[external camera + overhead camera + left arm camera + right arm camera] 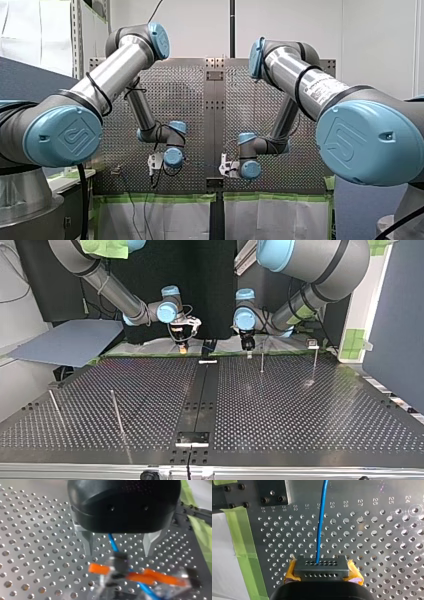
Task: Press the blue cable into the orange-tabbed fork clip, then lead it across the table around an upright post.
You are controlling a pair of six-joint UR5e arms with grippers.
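Evidently blue cable [113, 544] sits in the orange-tabbed clip [136, 577] below spread left fingers [87, 542]; right fingers [355, 573] pinch it.

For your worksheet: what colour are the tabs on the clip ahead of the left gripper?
Orange; the tabs show best in the left wrist view.

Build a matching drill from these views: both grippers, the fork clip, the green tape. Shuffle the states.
Things:
1. left gripper
2. right gripper
3. fork clip
4. green tape

States:
A. has orange tabs
B. metal fingers open
C. shut on the blue cable
D. runs along the edge of the table

Pairs: 1-B, 2-C, 3-A, 4-D
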